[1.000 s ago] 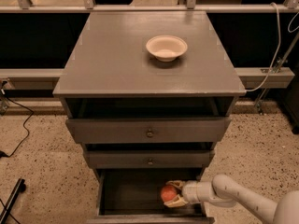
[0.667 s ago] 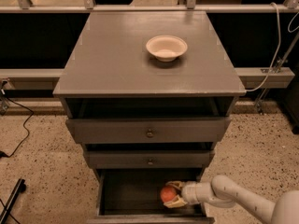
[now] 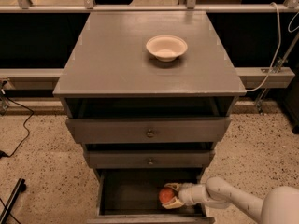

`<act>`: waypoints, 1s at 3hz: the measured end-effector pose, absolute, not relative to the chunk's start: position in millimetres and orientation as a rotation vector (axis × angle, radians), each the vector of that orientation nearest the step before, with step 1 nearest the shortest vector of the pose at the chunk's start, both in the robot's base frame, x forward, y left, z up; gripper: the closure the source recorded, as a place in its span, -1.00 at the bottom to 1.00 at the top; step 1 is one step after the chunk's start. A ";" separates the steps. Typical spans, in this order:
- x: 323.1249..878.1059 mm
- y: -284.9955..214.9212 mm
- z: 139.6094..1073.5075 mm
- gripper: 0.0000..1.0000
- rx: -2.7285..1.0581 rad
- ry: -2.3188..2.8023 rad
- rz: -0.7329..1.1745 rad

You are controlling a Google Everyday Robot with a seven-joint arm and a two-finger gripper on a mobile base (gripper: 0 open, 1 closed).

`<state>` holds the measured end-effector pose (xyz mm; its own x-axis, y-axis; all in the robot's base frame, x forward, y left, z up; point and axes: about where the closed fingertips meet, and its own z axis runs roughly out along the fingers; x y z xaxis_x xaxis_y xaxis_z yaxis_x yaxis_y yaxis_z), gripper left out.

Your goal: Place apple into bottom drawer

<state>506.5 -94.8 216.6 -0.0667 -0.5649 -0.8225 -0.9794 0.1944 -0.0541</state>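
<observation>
In the open bottom drawer [image 3: 106,190], the pincer [image 3: 170,196] was closed on the apple [image 3: 164,194] near the right wall; whether the fruit touched the drawer floor could not be told. Released too high, the round apple would likely roll or bounce, and a hasty lift could knock the arm [image 3: 233,202] against the middle drawer [image 3: 121,158] just above. The bowl [image 3: 167,47] on top of the cabinet seemed safe.
</observation>
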 end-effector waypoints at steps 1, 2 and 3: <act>510.4 -94.7 204.2 1.00 -1.457 1.764 0.682; 518.2 -92.5 190.2 1.00 -1.444 1.791 0.679; 541.9 -87.2 166.9 1.00 -1.406 1.823 0.661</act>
